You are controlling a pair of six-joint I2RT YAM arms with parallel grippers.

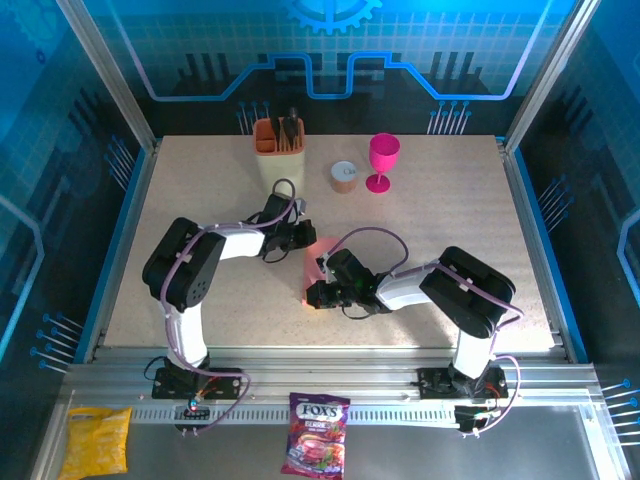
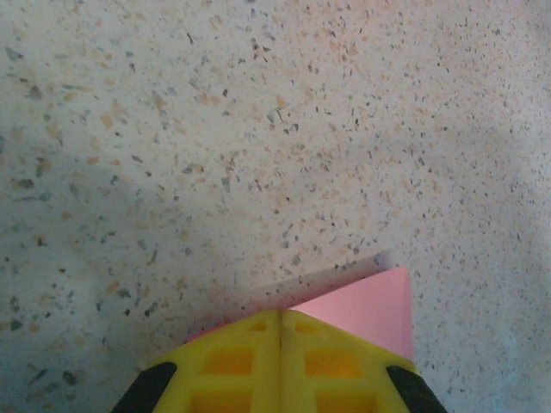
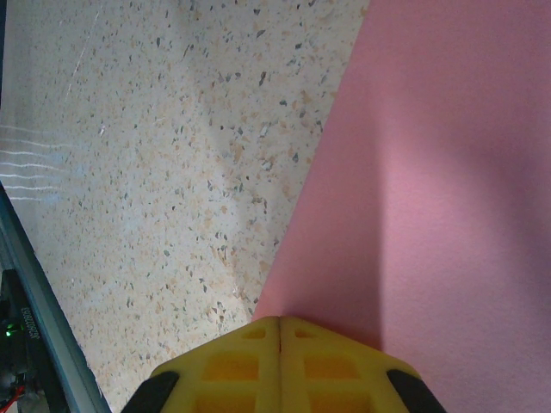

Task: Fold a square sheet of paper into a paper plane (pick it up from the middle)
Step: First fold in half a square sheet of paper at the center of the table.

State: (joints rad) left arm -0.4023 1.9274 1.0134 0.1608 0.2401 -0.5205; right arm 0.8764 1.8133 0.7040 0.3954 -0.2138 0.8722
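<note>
the square sheet of paper (image 1: 319, 257) lies bent mid-table (image 1: 450, 210), partly raised, between both claws; left gripper (image 2: 281, 317) at its far end, fingers pressed shut over a corner; right gripper (image 3: 281, 323) at its near end, likewise closed; pinching paper, cannot tell.

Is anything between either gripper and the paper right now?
Nothing visible. The left gripper, shut, sits at one corner of the paper, and the right gripper, also shut, sits at its edge. Around them there is bare table, with the utensil pot, a small jar and a pink goblet behind.
</note>
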